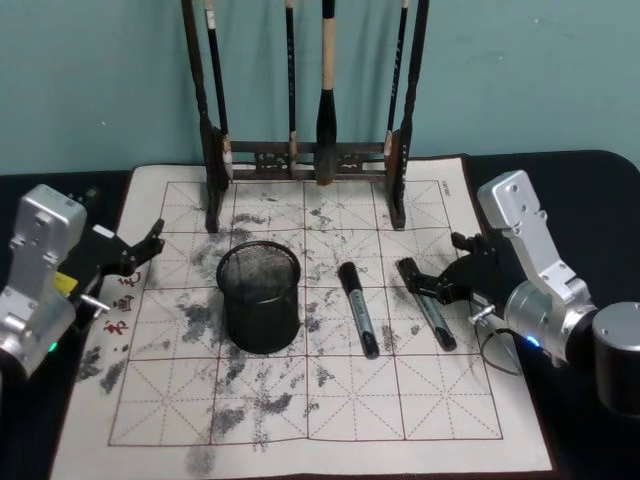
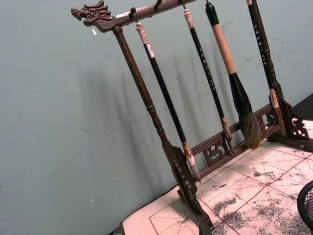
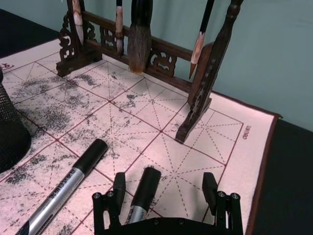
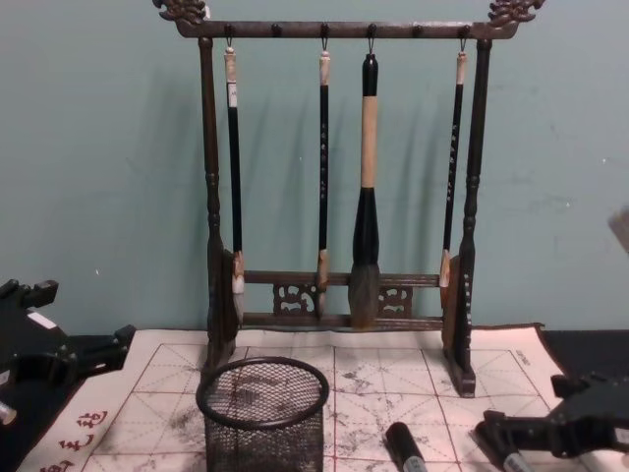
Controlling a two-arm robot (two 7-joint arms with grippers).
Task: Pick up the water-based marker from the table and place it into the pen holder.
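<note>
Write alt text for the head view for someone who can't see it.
The right hand hovers open over the right marker, with a second marker beside it on an ink-stained grid mat. A black mesh pen holder stands left of them, before a wooden brush rack; the left hand sits at the mat's left edge.

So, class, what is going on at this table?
The right gripper is down low, fingers open on either side of the right-hand marker, not yet closed on it. A second marker lies between it and the pen holder. The left gripper is parked at the left.
</note>
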